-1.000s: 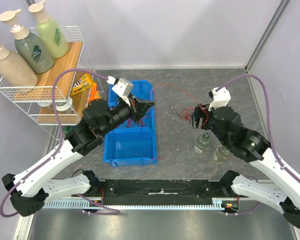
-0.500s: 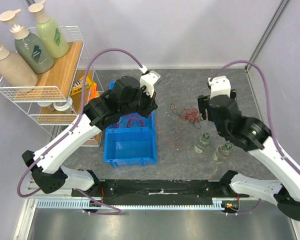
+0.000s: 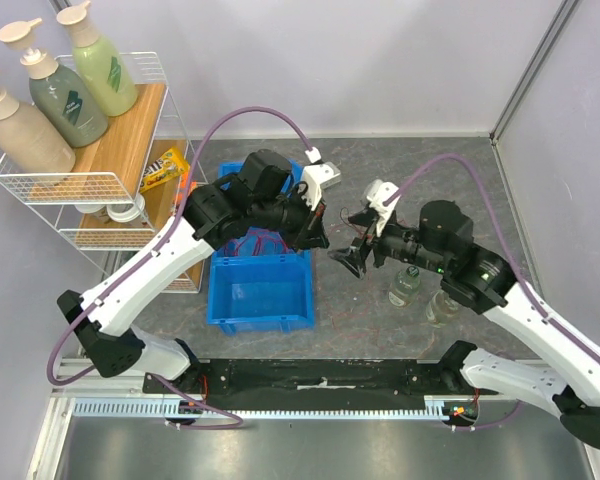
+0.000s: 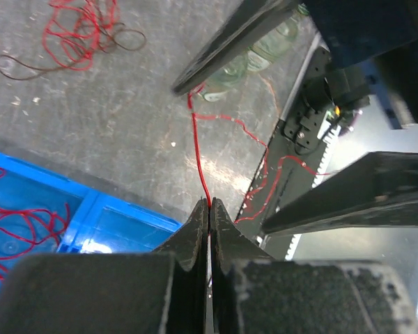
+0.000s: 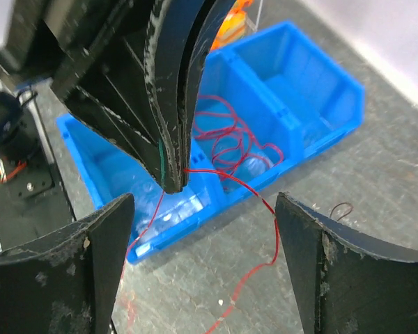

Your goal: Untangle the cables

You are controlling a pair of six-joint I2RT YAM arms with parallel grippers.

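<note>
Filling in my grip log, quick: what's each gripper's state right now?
Left gripper: closed, pinching a red cable.
Right gripper: open, holding nothing.

I see a blue bin (image 3: 260, 296) on the table (image 3: 380, 170), a wire rack (image 3: 40, 185) at left holding three pump bottles (image 3: 68, 95), and two clear bottles (image 3: 405, 287) right of the bin.

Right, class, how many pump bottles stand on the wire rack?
3, all on the top shelf of the wire rack: a beige one leftmost, a dark green one in the middle, a light green one rightmost. Lower shelves may hide more.
</note>
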